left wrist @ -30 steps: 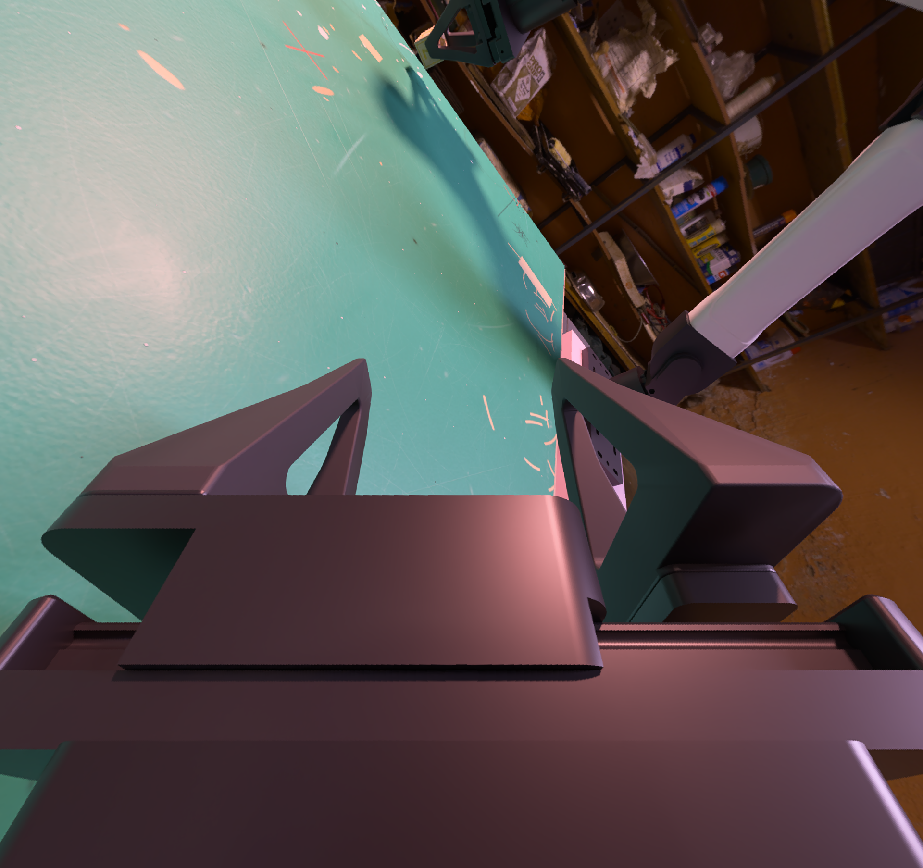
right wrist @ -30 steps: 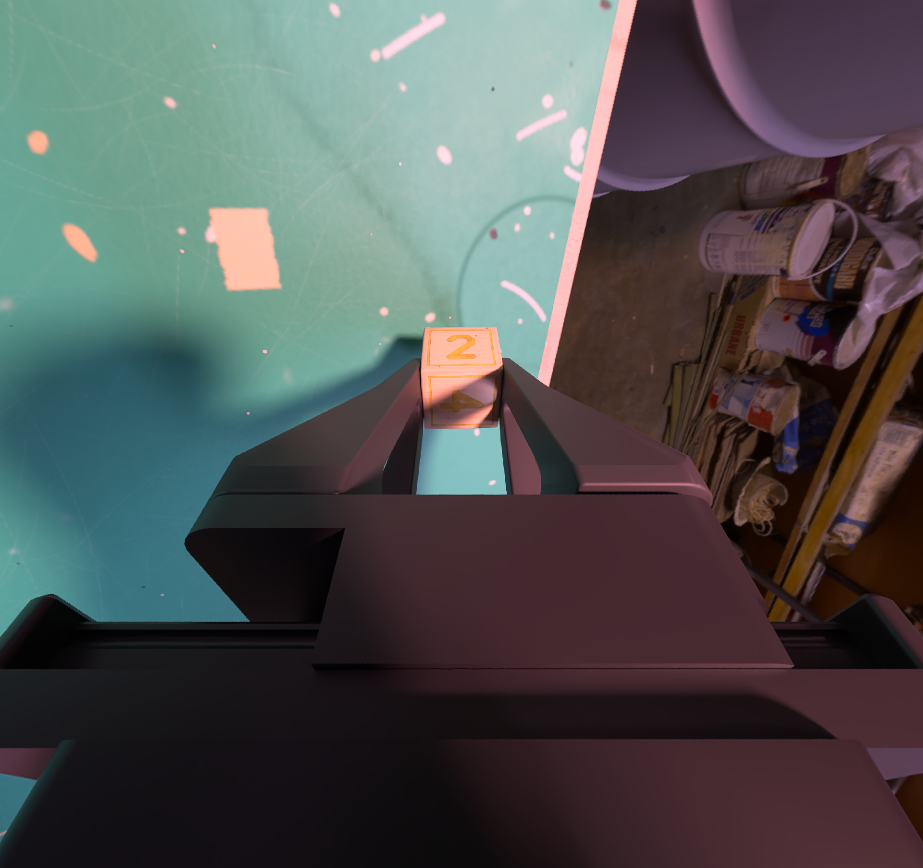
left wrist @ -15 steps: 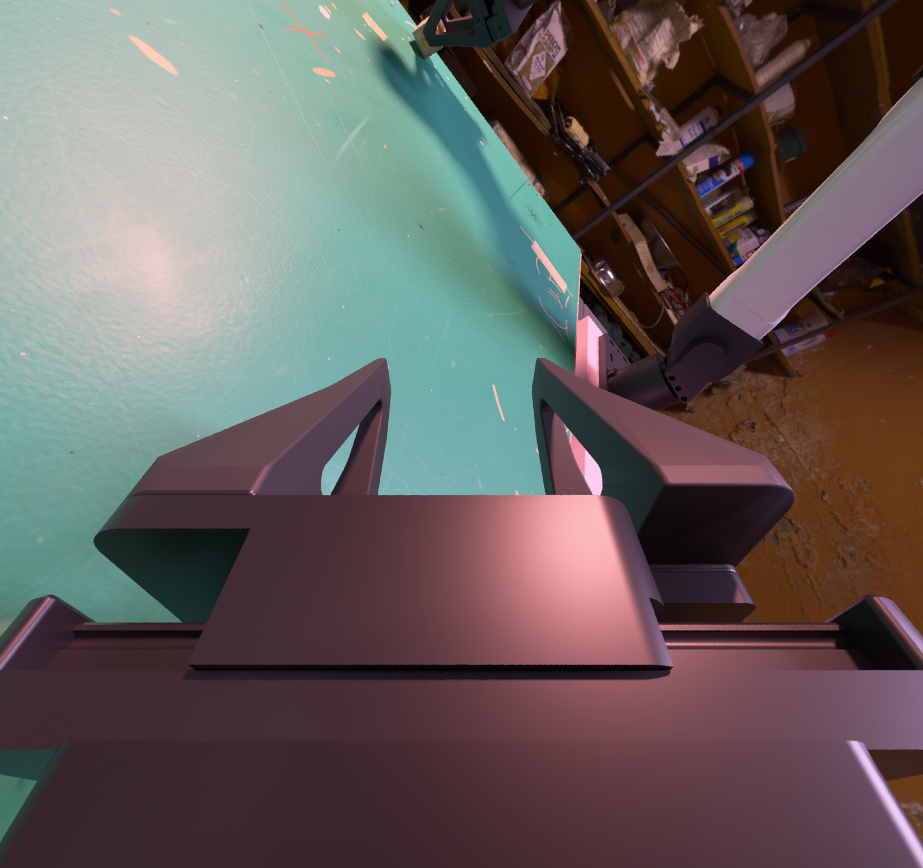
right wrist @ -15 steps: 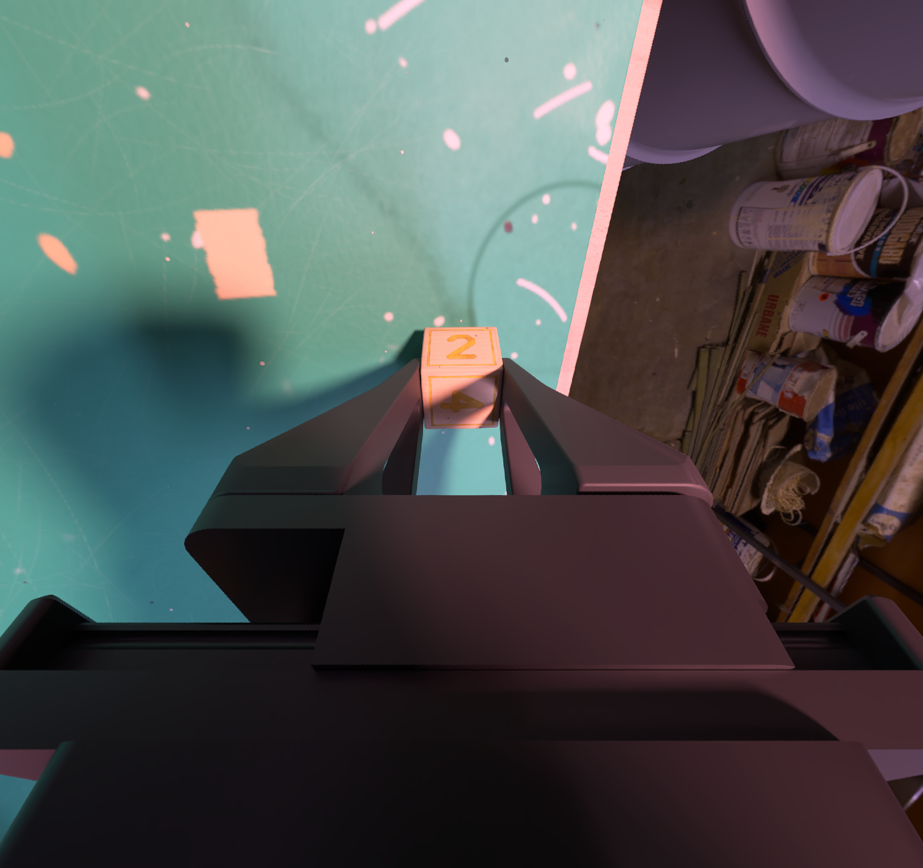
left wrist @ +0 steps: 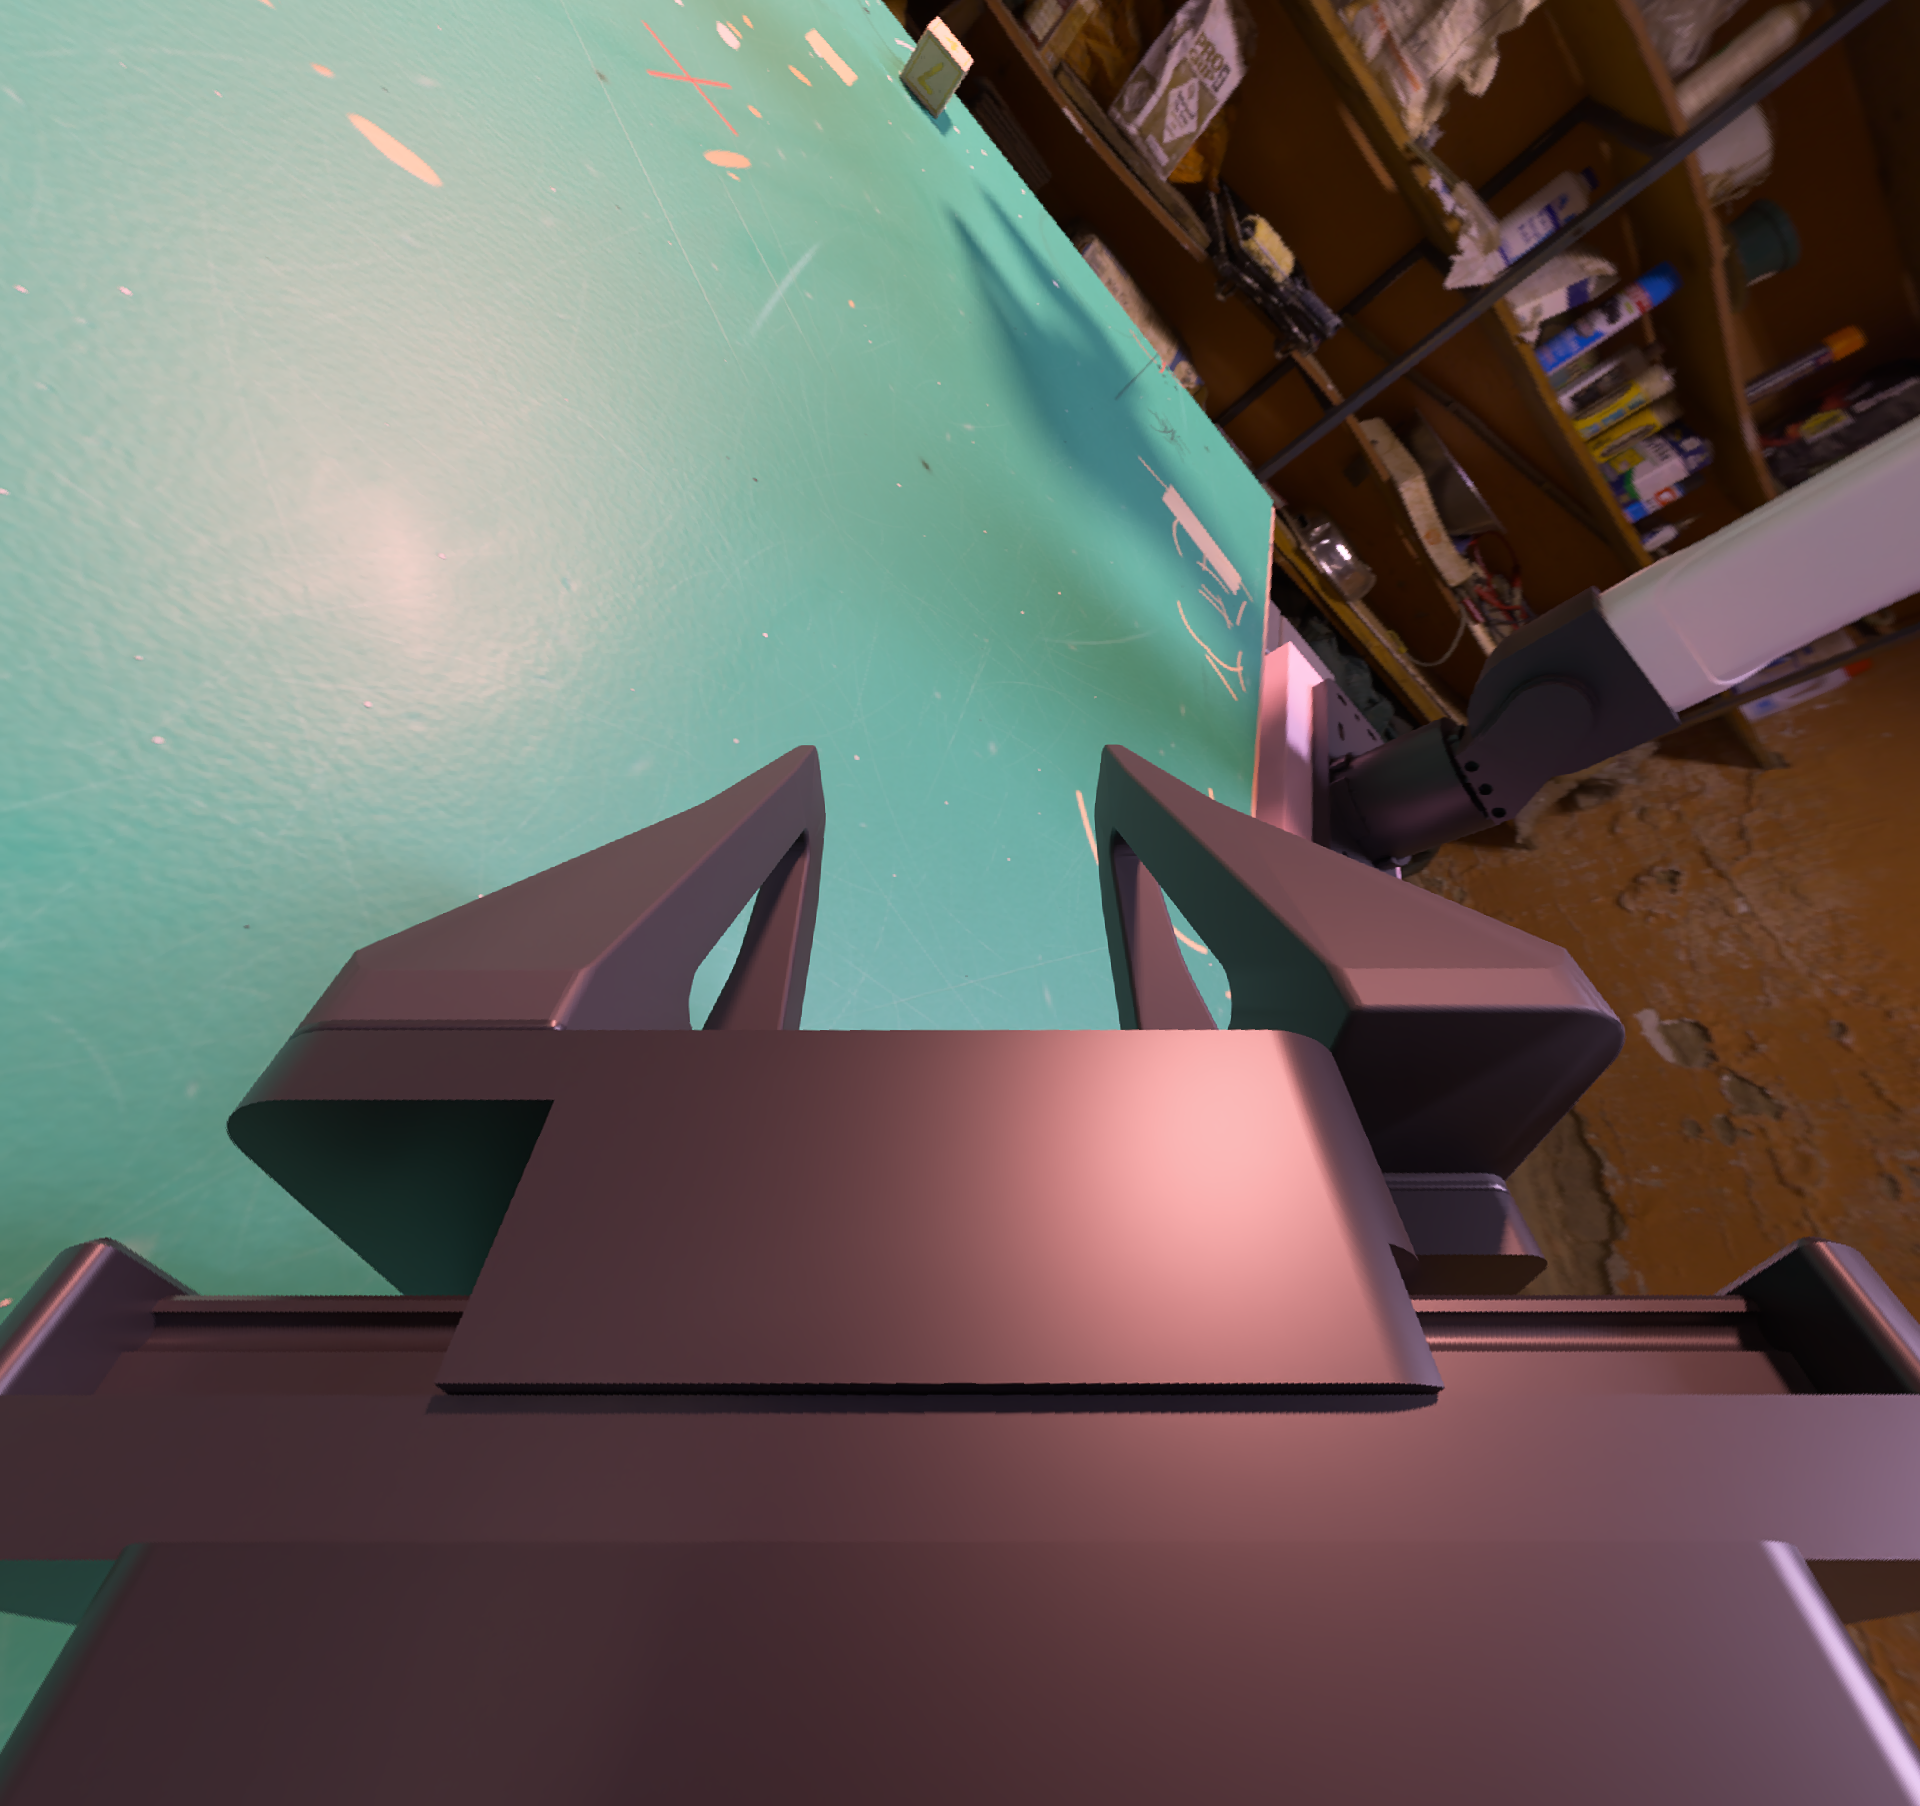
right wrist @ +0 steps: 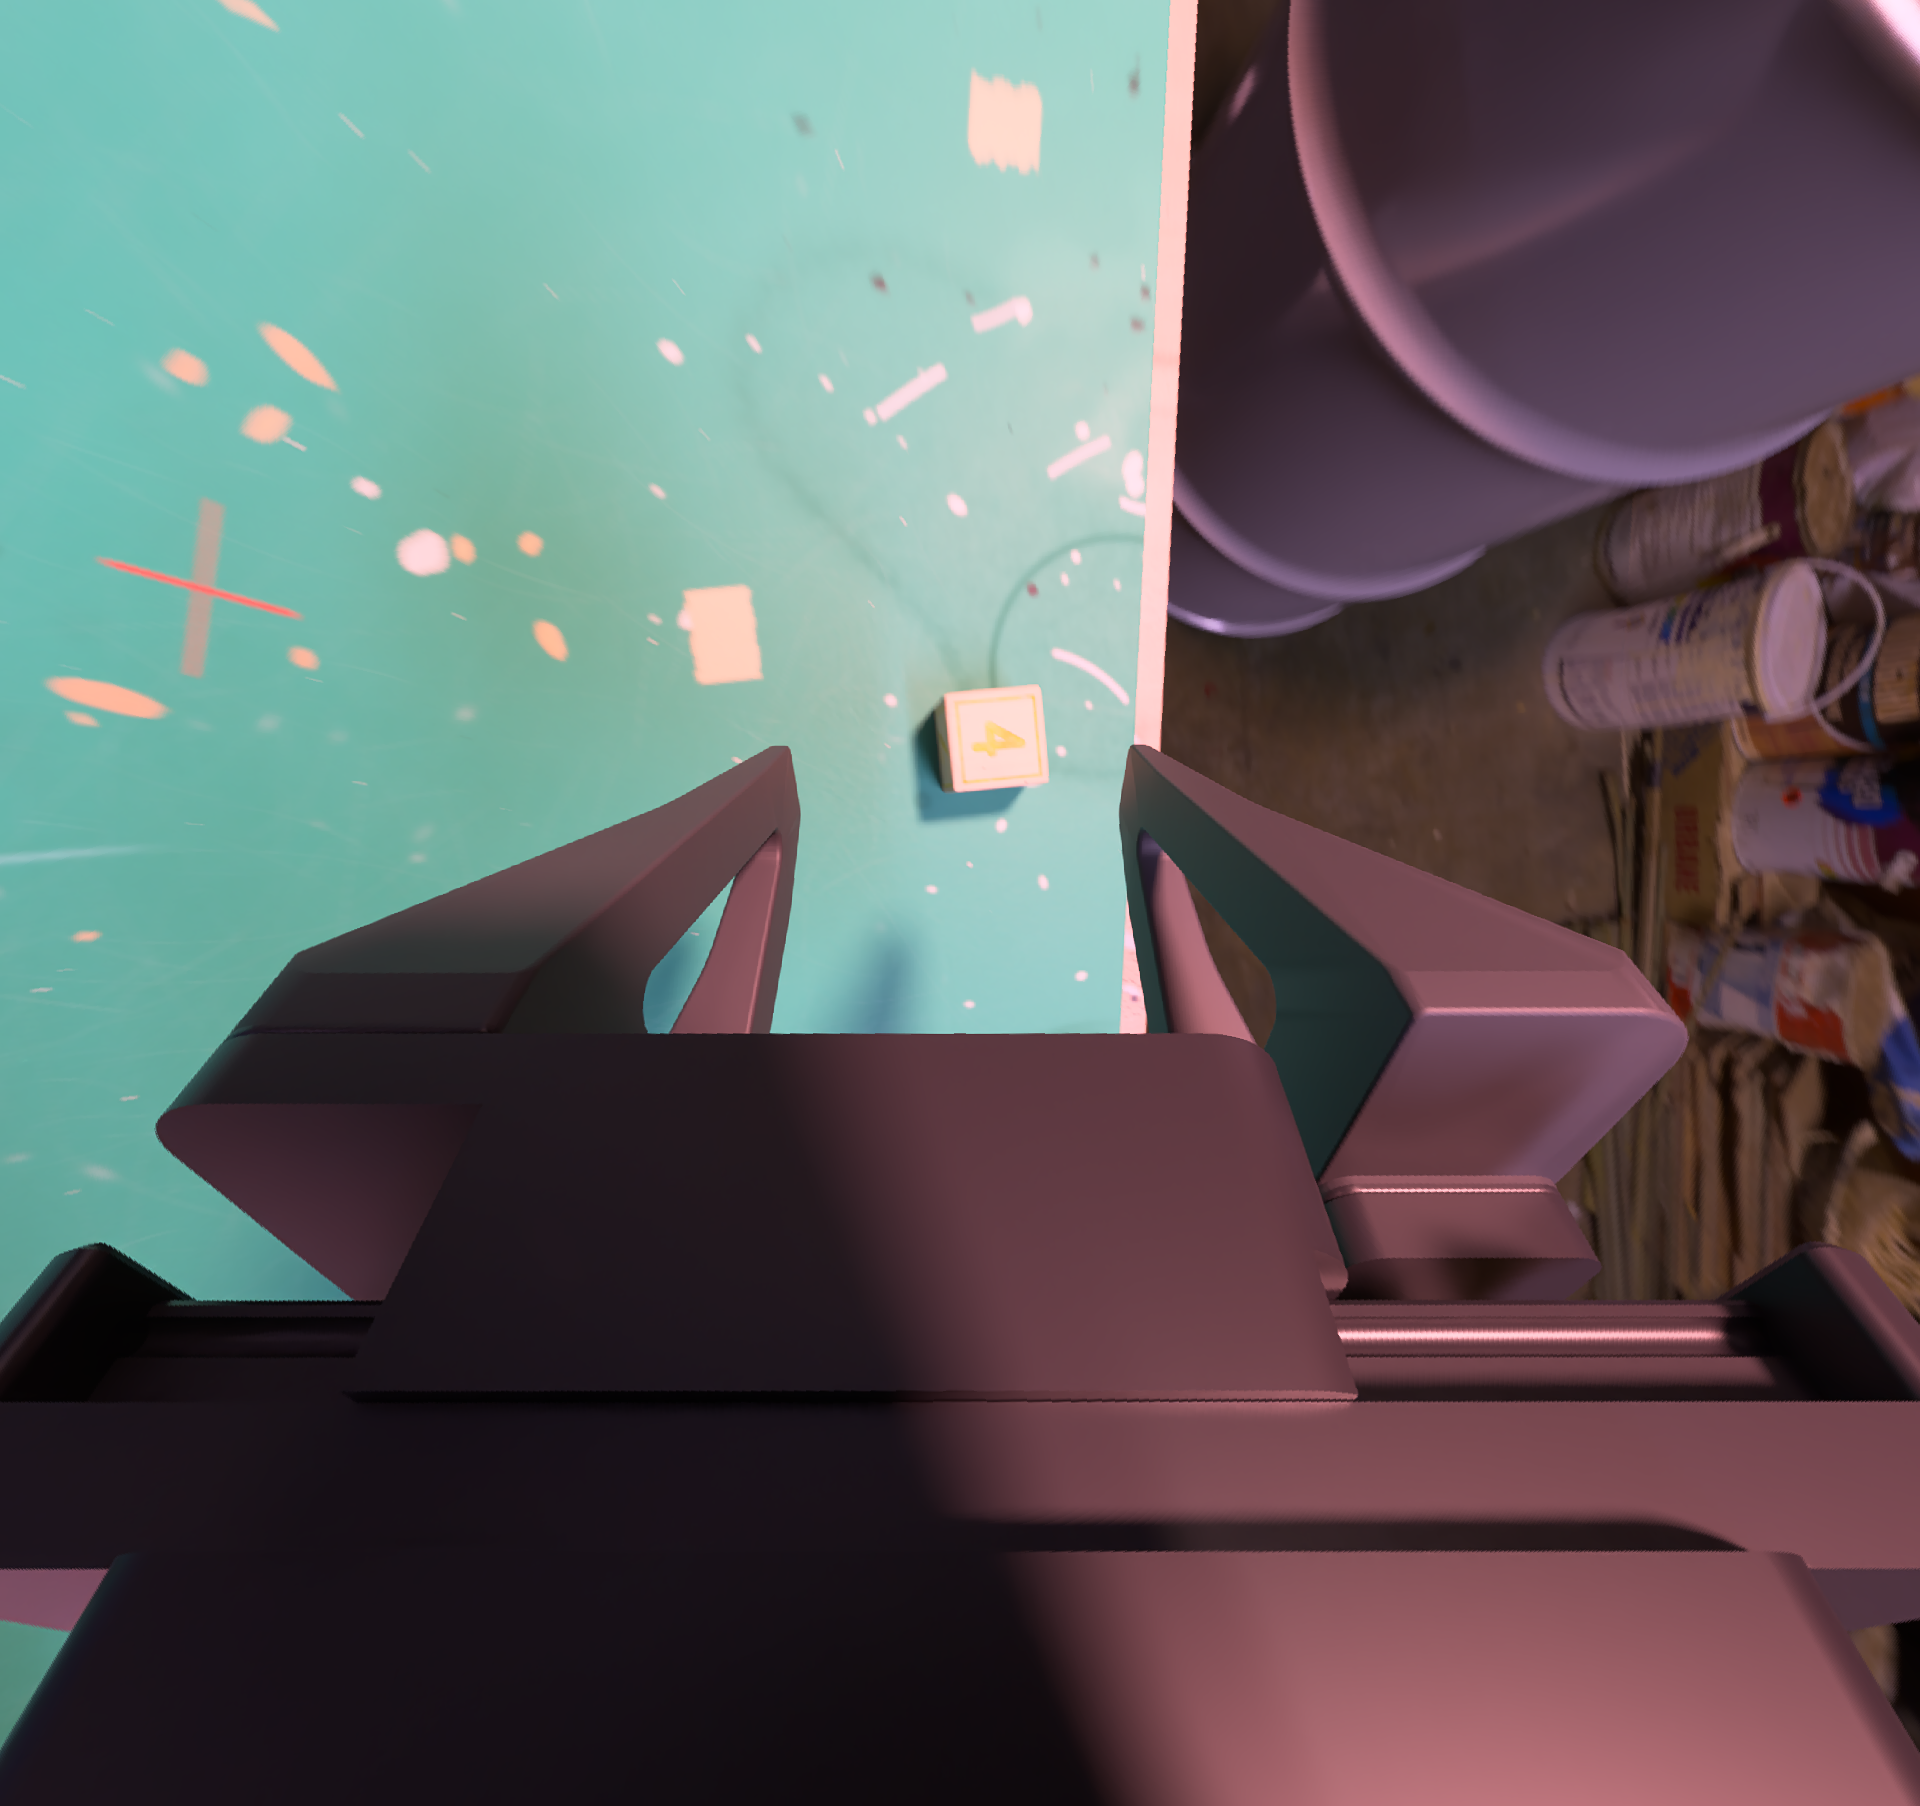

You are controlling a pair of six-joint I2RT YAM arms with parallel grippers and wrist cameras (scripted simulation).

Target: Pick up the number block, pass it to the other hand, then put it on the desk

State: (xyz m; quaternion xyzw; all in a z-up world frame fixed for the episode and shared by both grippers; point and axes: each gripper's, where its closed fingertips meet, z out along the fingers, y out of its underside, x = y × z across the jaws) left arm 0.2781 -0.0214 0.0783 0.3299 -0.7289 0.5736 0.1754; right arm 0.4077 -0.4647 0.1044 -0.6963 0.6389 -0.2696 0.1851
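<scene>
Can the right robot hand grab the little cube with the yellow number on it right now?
Probably yes. The right gripper is open and empty, and the small cream number block sits alone on the green desk just ahead of its fingertips, near the edge, with nothing between them.

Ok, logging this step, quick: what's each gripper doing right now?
Left gripper: open, holding nothing.
Right gripper: open, empty; the number block sits on the green desk beyond its fingertips.

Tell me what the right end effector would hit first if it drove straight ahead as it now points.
Most likely the number block: it sits on the green desk just beyond the open right end effector, roughly in line with the gap between its fingers. Depth is unclear, so it might meet bare desk beside the block instead.
</scene>
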